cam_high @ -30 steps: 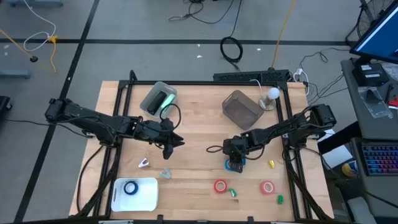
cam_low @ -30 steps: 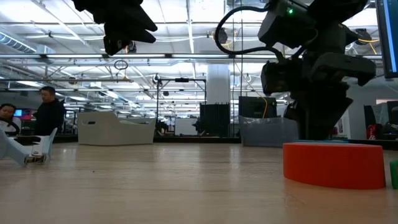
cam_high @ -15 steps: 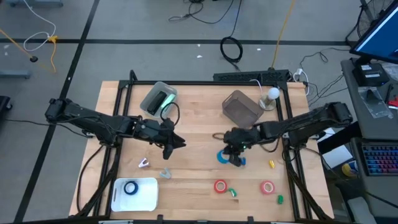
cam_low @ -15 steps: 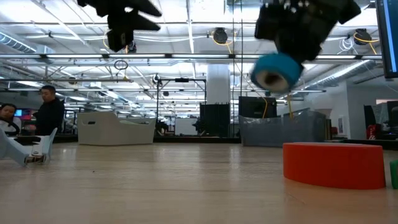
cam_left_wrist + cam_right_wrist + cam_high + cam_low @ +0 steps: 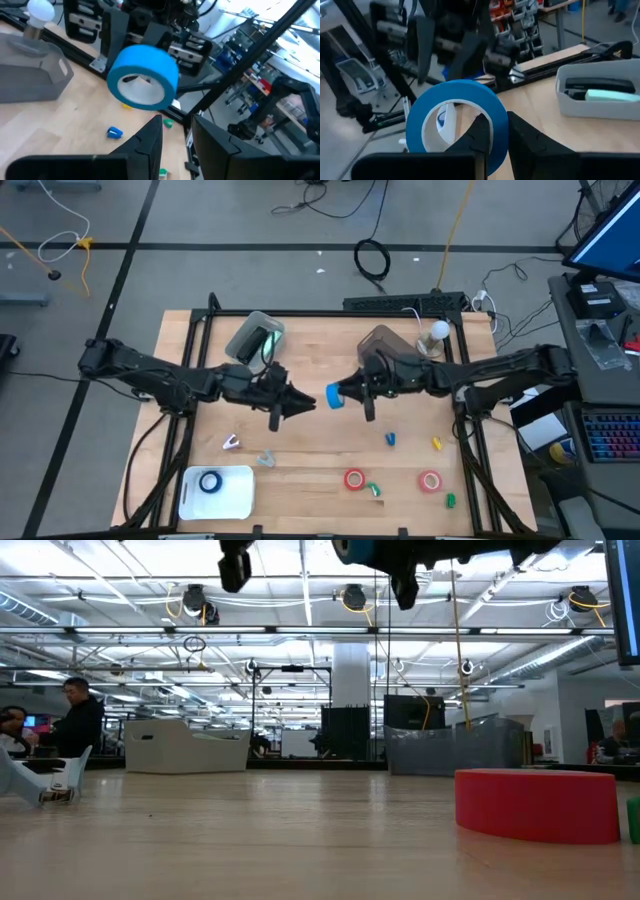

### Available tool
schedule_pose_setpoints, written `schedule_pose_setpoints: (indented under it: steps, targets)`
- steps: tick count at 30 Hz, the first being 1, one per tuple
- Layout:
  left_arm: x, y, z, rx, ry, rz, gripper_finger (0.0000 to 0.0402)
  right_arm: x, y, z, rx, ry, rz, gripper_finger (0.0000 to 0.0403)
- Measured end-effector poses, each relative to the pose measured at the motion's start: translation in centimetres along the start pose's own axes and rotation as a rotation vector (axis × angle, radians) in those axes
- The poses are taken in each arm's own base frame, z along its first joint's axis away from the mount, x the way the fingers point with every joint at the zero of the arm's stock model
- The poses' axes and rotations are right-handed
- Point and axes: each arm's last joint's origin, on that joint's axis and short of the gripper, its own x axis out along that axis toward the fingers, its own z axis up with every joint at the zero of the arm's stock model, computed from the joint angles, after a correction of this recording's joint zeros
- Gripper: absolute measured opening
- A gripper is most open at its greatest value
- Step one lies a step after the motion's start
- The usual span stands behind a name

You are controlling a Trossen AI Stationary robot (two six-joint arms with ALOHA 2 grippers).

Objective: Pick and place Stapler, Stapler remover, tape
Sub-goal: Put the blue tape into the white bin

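A blue tape roll with a pale core hangs high over the table's middle, and my right gripper is shut on it. My left gripper points level at the roll from the table's left, a short gap away, open with nothing between its fingers. Another blue roll lies in the white tray. Two red rolls lie flat near the front edge. The mint and dark stapler lies in a grey bin. A small white stapler remover rests on the wood. My right gripper pinches one side of the roll's ring wall between its two fingers, one finger at the hole side, the other outside the blue band. The fingers come level from the table's right. The roll is lifted clear, its hole facing my left gripper.
A second grey bin and a bulb-shaped thing stand at the far right. Small blue, yellow and green pieces lie near the front right. A clear scrap lies by the tray.
My right gripper has risen from the table with the blue roll, tipping from pointing down to level, and has gone toward the far edge and my left gripper. The roll is now lifted clear and turned on edge. My left gripper has tipped up to level and risen slightly.
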Motion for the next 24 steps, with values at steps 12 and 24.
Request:
schedule_pose_setpoints:
  steps: [12, 24]
  targets:
    - [1.0, 1.0, 1.3, -0.023, -0.123, -0.05, 0.0109, 0.2, -0.6, 0.7, 0.009, -0.06, 0.019, 0.0032]
    - [0.9, 0.9, 1.7, -0.042, -0.164, -0.071, 0.0129, 0.2, -1.5, 1.2, 0.01, -0.087, -0.007, 0.0032]
